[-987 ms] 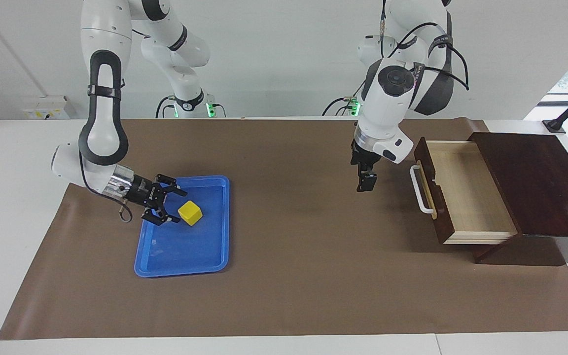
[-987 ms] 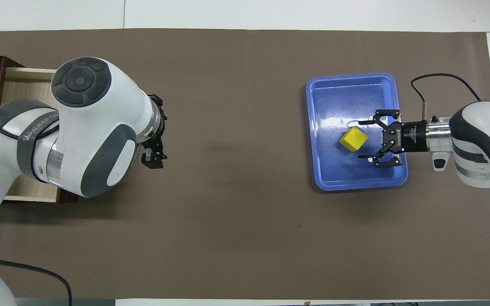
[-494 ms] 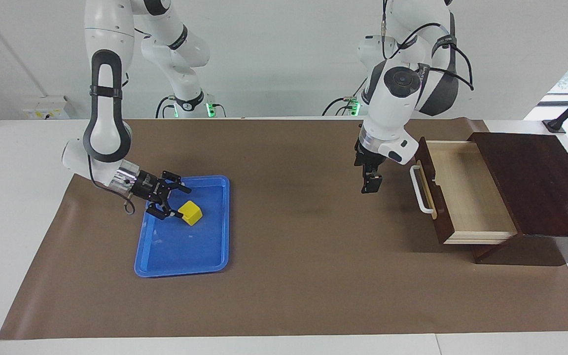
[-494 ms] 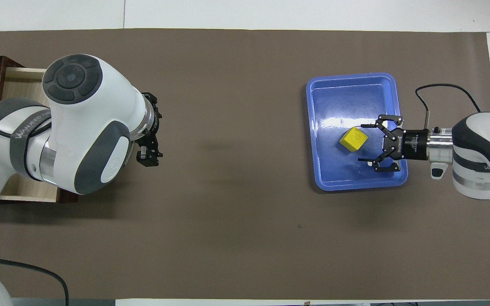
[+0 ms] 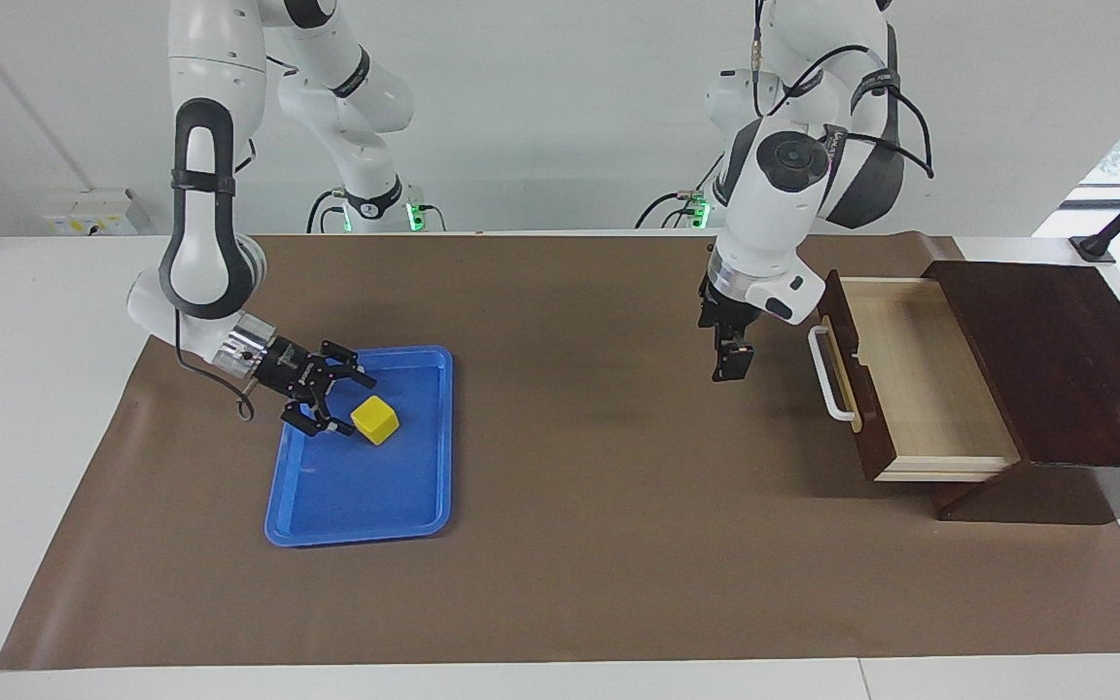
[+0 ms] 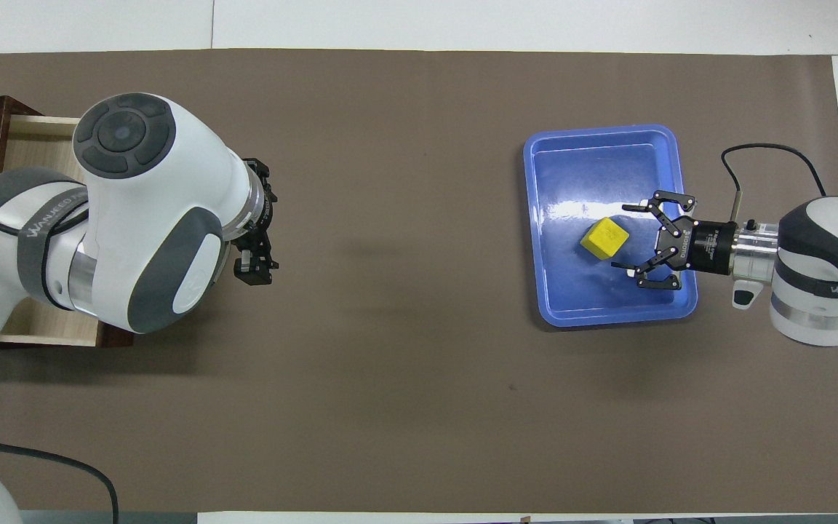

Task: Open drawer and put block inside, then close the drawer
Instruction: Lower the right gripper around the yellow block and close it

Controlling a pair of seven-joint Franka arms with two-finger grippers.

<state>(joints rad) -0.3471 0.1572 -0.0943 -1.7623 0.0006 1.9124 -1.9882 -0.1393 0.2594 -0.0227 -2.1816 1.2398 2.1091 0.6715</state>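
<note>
Meanwhile the block (image 5: 374, 419) sat in the blue tray (image 5: 414, 501) toward the right arm's end of the counter, just beside the right gripper (image 5: 335, 399), whose fingers were spread wide around nothing. The drawer (image 5: 910, 374) stood open; the left gripper (image 5: 728, 366) hung near its handle, fingers apart.

Dark wooden drawer (image 5: 910, 379) stands pulled open; yellow block (image 5: 374, 419) lies in blue tray (image 5: 356, 496).

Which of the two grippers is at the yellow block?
The right gripper, open over the blue tray beside the block; the left gripper hangs near the drawer.
</note>
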